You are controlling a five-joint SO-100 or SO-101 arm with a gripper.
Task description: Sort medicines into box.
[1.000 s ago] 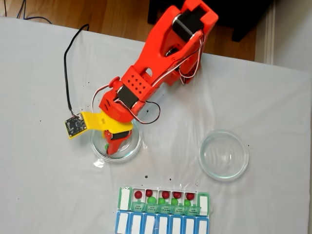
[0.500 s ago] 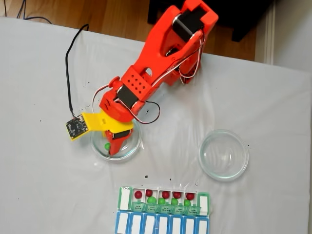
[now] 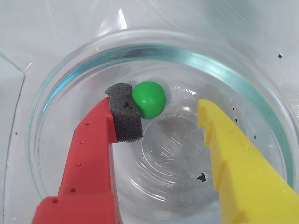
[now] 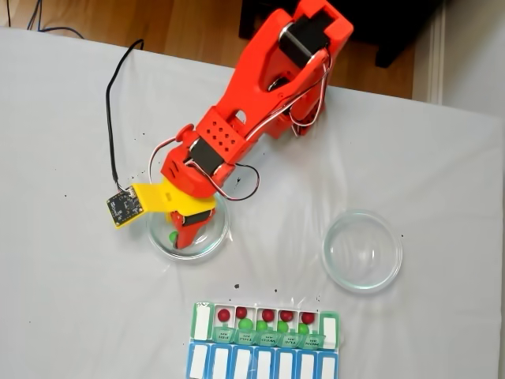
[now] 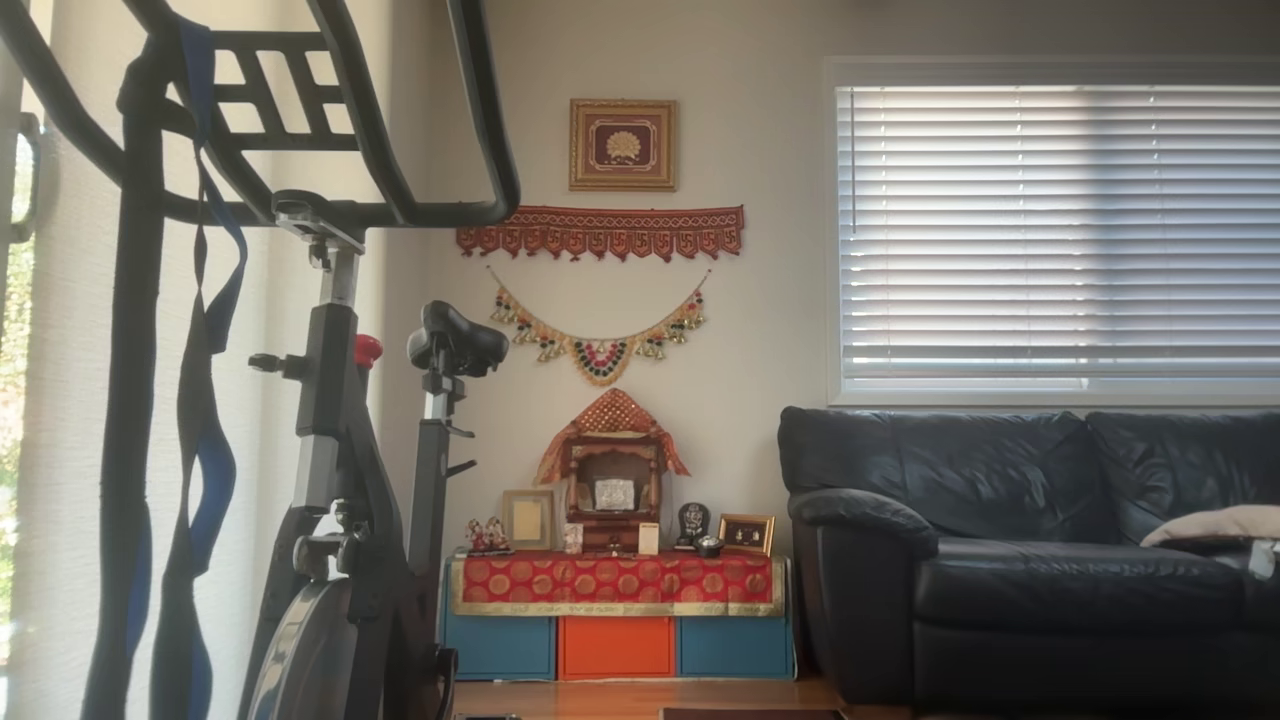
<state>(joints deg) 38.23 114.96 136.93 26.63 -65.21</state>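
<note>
- Gripper (image 3: 161, 109) low inside left glass dish (image 3: 70, 84), jaws spread apart, gripping nothing; red finger (image 3: 91, 154) w/ black foam pad (image 3: 124, 112), yellow finger (image 3: 238, 158) opposite.
- Green ball (image 3: 148, 99) on dish floor, touching the pad, well clear of yellow finger.
- Fixed view: arm (image 4: 237, 134) reaches down into that dish (image 4: 217, 241); 2nd dish (image 4: 362, 250) to its right.
- Box (image 4: 264, 339) at bottom edge of table (image 4: 71, 300); red + green balls (image 4: 267, 320) in its open top row, blue lids below.

Overhead, wrist close-up, unrelated room view
</note>
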